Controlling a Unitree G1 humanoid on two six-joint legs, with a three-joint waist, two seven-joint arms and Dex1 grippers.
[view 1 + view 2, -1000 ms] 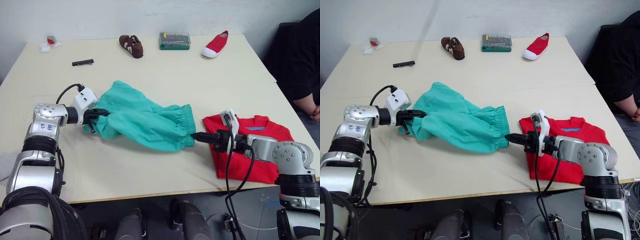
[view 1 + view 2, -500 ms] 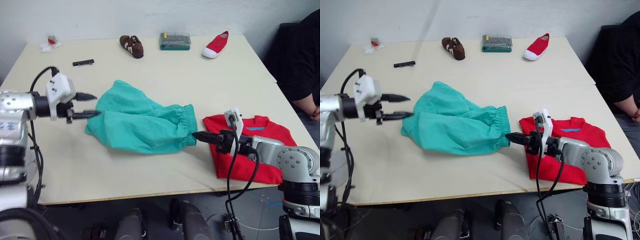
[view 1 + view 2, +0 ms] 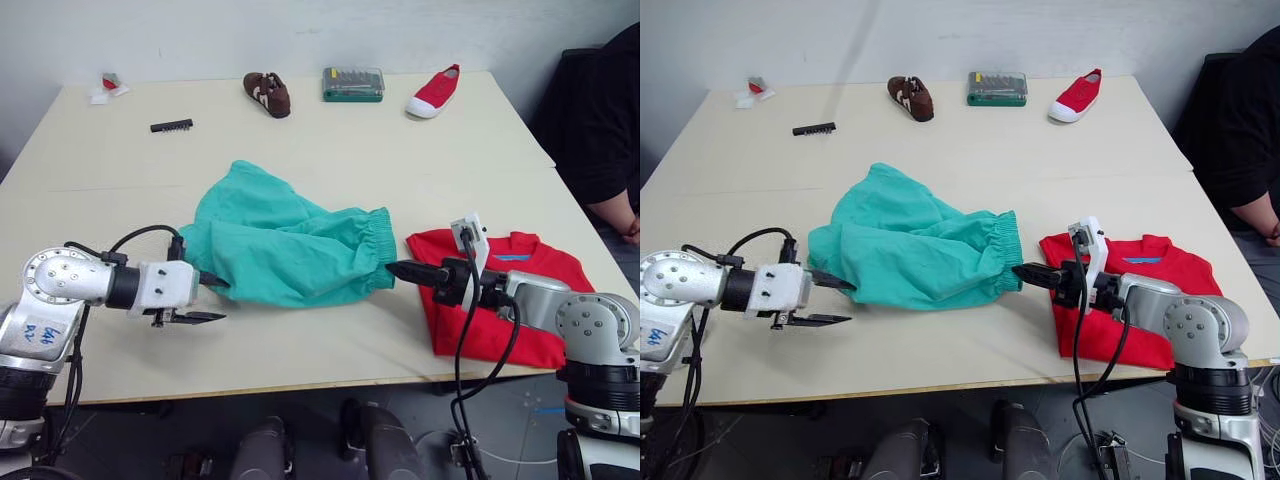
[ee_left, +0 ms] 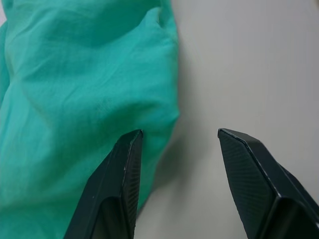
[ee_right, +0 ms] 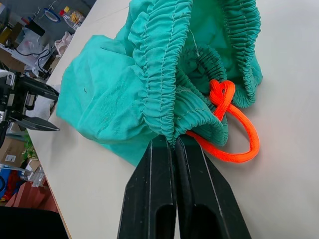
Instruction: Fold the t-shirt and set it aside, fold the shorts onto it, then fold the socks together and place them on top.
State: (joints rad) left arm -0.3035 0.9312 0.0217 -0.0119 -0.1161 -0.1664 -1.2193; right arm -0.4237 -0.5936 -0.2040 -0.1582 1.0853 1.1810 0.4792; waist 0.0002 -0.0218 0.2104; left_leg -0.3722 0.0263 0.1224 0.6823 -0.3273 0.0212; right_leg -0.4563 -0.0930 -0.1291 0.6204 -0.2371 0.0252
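A: What moved? The left gripper had moved from beside the far leg end to the near-left corner of the soft teal-green cloth shorts, fingers spread wide, one on the hem, one on bare tabletop.

B: Probably lining up a pinch on that corner. And the right gripper?

A: Closed on the gathered elastic waistband, likely anchoring that end; a ropy orange drawstring looped just beside it.

B: The shirt?

A: The folded bright red cloth t-shirt lay flat under the right arm, set aside. Beige matte table. No socks seen.
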